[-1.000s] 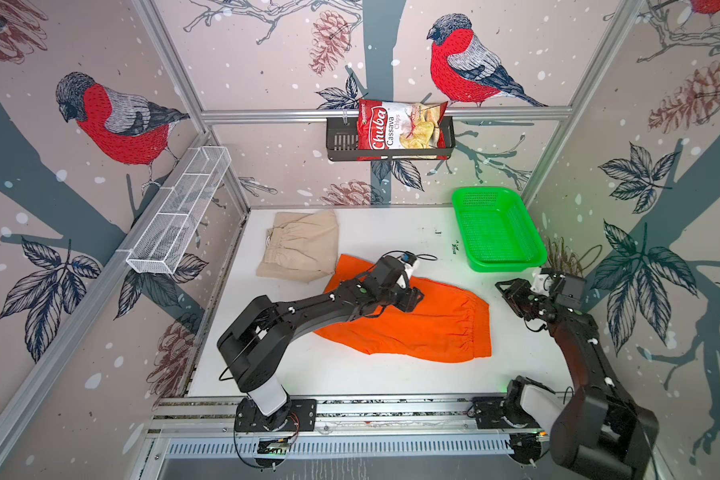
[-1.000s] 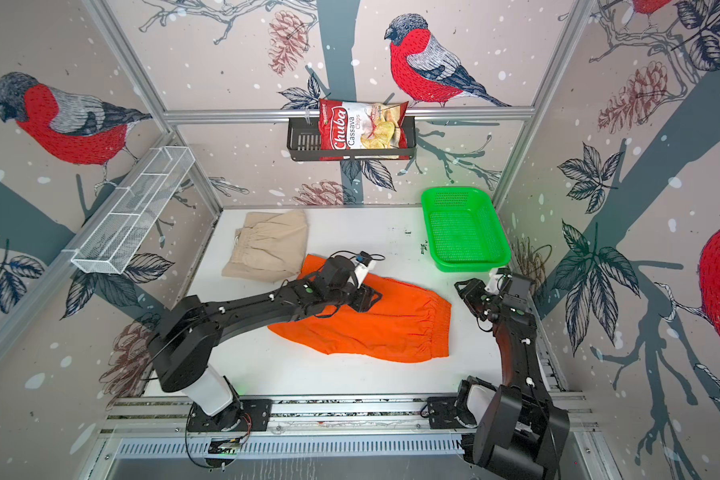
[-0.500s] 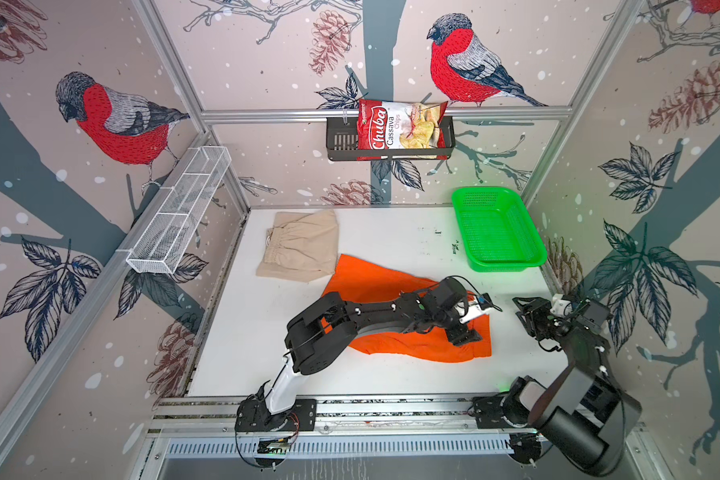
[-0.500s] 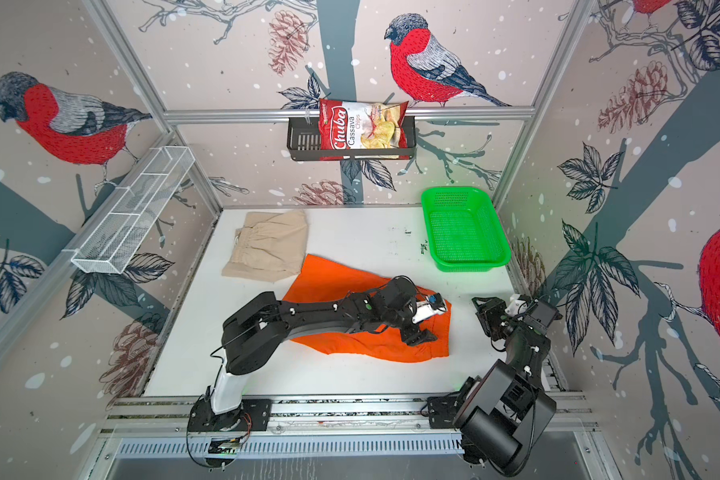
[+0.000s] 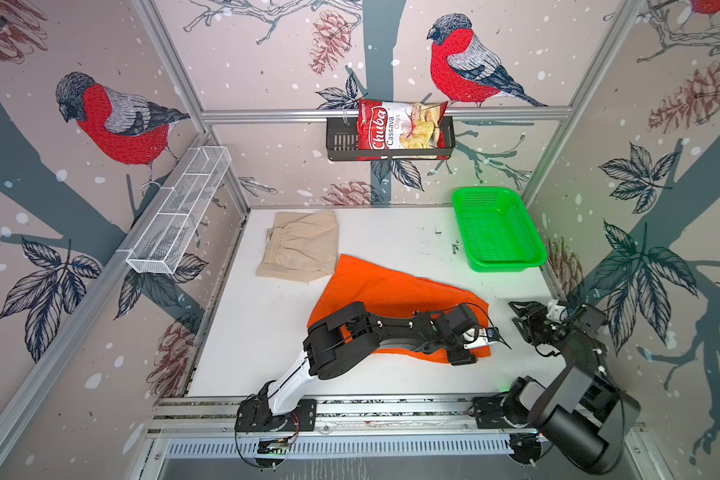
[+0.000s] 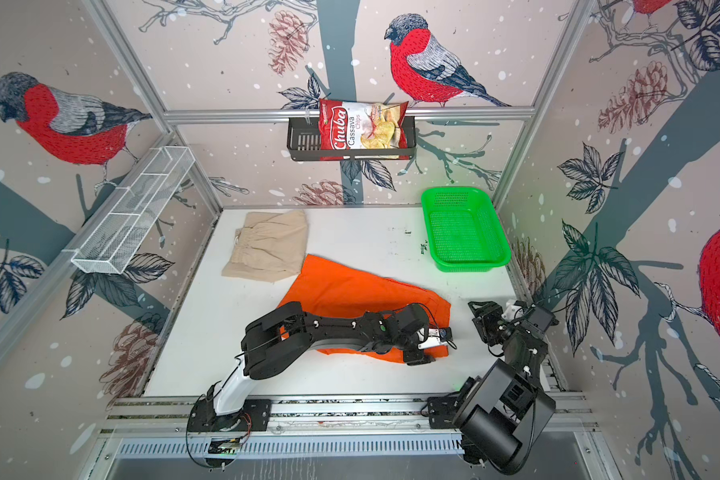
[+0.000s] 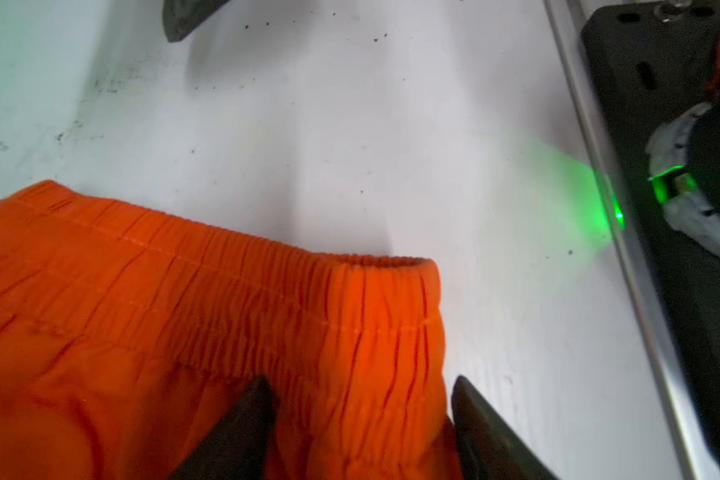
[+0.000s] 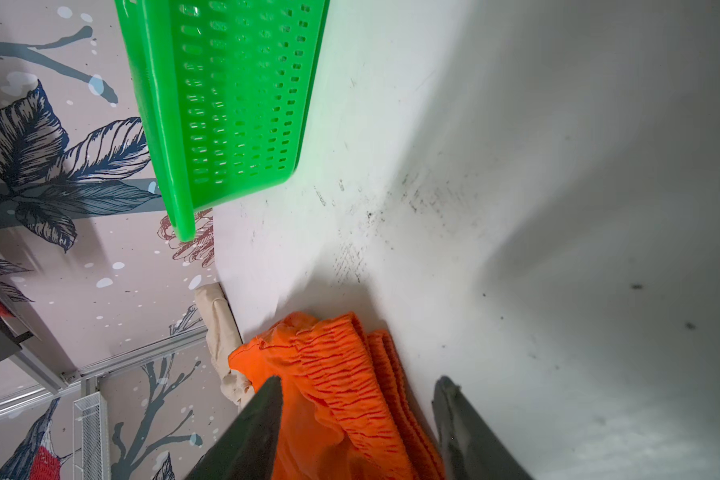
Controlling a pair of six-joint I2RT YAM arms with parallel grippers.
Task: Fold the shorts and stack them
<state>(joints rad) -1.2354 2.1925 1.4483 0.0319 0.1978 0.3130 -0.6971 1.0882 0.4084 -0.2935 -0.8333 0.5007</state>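
Observation:
The orange shorts lie spread mid-table in both top views, with the gathered waistband at their right end. My left gripper reaches across them and stands open astride the waistband's near corner, one finger on the cloth and the other at its edge. My right gripper hangs open just right of the waistband, apart from it and pointing at it. The beige shorts lie folded at the far left.
A green basket sits at the far right corner. A white wire shelf hangs on the left wall, and a black rack holding a chips bag hangs on the back wall. The front rail runs close by.
My left arm has swung from the shorts' far middle across to the near right waistband corner. The right gripper drew back slightly, opened wider and now faces the waistband.

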